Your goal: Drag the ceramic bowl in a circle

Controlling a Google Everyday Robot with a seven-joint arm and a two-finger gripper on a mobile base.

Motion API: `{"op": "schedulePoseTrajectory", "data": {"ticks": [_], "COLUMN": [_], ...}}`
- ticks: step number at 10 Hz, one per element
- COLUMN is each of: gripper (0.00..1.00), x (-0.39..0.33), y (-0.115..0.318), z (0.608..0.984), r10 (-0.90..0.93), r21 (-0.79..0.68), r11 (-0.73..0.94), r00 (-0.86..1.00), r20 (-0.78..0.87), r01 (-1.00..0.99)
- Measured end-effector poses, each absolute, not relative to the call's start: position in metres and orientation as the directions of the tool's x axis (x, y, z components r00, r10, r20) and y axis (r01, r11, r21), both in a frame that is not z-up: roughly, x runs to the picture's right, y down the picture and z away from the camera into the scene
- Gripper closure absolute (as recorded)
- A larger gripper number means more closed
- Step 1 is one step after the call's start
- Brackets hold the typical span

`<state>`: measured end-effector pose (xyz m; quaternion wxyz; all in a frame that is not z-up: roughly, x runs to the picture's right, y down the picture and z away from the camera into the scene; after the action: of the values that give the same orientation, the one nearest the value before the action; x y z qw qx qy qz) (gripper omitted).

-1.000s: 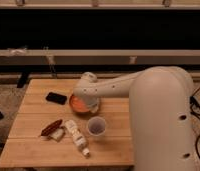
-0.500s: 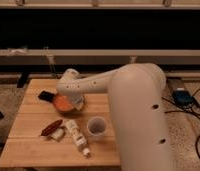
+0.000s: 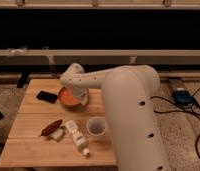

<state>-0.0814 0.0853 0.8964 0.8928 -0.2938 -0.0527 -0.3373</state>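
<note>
Reaching down from its bent elbow, the bulky white robot arm (image 3: 125, 107) plants the gripper (image 3: 81, 96) at the right-hand rim of the round shallow orange ceramic bowl (image 3: 68, 98). The wrist blocks the business end, so I cannot tell whether the gripper is clamped on the rim or merely pressing into the bowl.

The bowl sits flat on the light wooden slatted table (image 3: 38, 150), in the far half and a little left of centre. A flat black rectangular device (image 3: 46, 96) lies just beside it on the left. Nearer the camera and well clear of the bowl come a small whitish translucent cup (image 3: 95, 126), a white plastic bottle lying on its side (image 3: 77, 136) and a reddish-brown elongated packet (image 3: 51, 127).

As for progress, my read is that the drag is under way: the tool is down at the bowl, which is the position needed to push it round. How much of the circle is traced cannot be judged from this moment, as the wood shows no track. Closing the loop and releasing look left to do.

On orientation, the bowl stands upright, mouth to the ceiling, paler glossy inside showing. Being round, it has no long axis and points nowhere. It looks wider left to right only because of the slanted view.
</note>
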Motion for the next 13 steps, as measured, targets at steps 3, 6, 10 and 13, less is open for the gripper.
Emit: {"op": "schedulePoseTrajectory", "data": {"ticks": [3,6,10,13], "gripper": [1.0,1.0,1.0,1.0], "x": [-0.039,-0.026,-0.047,-0.079], "y": [0.096,0.124,0.168,0.163], "z": [0.886,0.87,0.836,0.836], "r10": [-0.525,-0.498,-0.475,-0.498], "r21": [-0.542,-0.574,-0.571,-0.536], "r11": [0.625,0.623,0.624,0.612], "r00": [0.816,0.835,0.839,0.81], "r20": [0.241,0.231,0.266,0.31], "r01": [0.562,0.531,0.534,0.581]}}
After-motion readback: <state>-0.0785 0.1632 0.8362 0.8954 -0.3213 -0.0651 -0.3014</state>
